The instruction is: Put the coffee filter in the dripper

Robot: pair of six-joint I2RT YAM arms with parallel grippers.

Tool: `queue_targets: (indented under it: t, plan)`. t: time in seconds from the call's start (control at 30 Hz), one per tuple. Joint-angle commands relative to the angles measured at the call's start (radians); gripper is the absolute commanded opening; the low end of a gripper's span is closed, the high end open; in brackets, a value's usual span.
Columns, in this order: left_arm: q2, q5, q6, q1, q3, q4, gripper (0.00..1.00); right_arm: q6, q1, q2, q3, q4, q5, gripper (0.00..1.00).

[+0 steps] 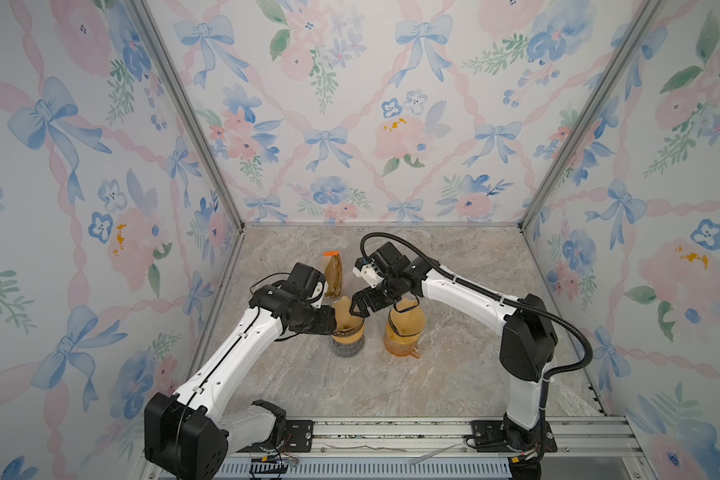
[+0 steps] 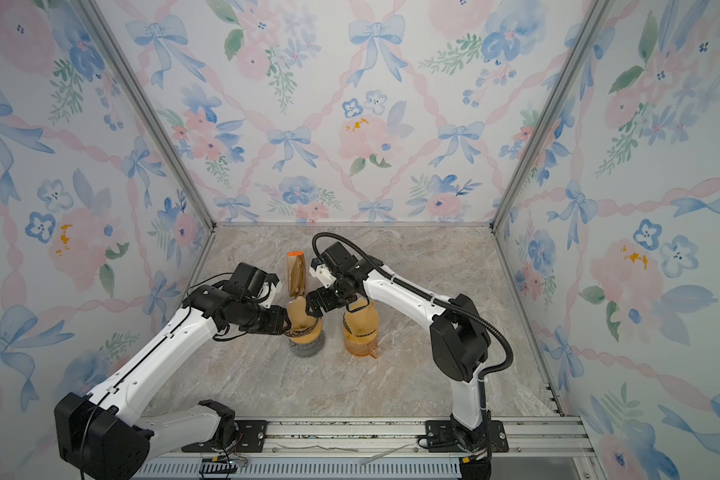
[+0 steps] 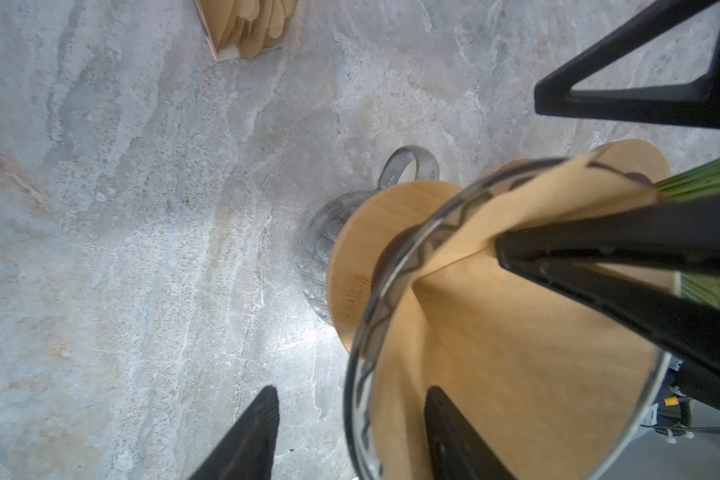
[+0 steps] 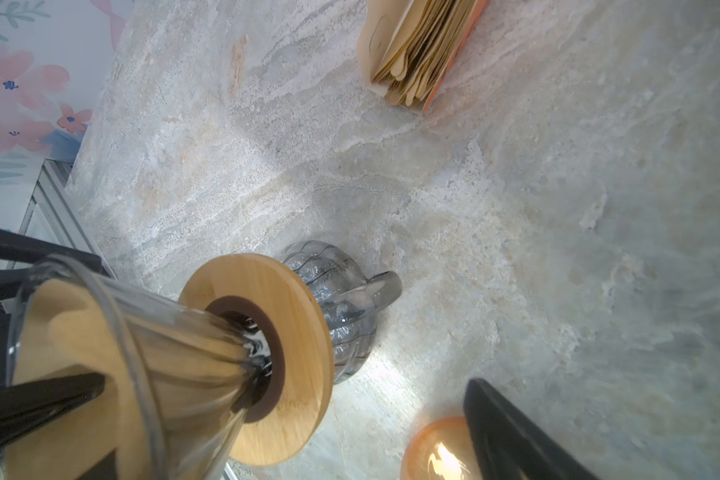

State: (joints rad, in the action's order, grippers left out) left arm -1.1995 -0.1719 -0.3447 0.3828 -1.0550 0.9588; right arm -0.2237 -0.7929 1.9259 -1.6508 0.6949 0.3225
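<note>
The dripper (image 1: 348, 330) (image 2: 305, 330) is a clear glass cone with a round wooden collar (image 4: 296, 332), standing on a grey glass cup (image 3: 321, 245). A brown paper coffee filter (image 1: 344, 314) (image 3: 516, 353) (image 4: 59, 332) sits inside the cone, its top edge standing above the rim. My left gripper (image 1: 336, 324) (image 3: 352, 390) is open and straddles the glass rim, one finger inside against the paper and one outside, away from the glass. My right gripper (image 1: 357, 316) (image 4: 285, 384) is wide open, with one finger down inside the filter and the other outside the cone.
A pack of spare filters (image 1: 333, 274) (image 3: 246, 29) (image 4: 420, 54) stands just behind the dripper. An orange glass carafe (image 1: 404, 332) (image 4: 433, 449) stands close to its right, under the right arm. Floral walls enclose the marble table on three sides.
</note>
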Motion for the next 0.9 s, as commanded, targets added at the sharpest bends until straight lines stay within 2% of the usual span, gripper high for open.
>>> queue_targets:
  t: [0.0, 0.4, 0.87]
  plan:
    - [-0.019, 0.008, -0.011, 0.006, -0.022, 0.026, 0.58, 0.009, 0.006, -0.046, 0.041, -0.012, -0.013, 0.96]
    - [-0.053, 0.025, -0.014, 0.019, -0.074, 0.027, 0.58, -0.018, 0.023, -0.063, 0.058, -0.044, -0.009, 0.96]
    - [-0.053, -0.009, 0.012, 0.001, -0.132, 0.037, 0.59, -0.018, 0.006, -0.107, -0.011, -0.015, 0.024, 0.96]
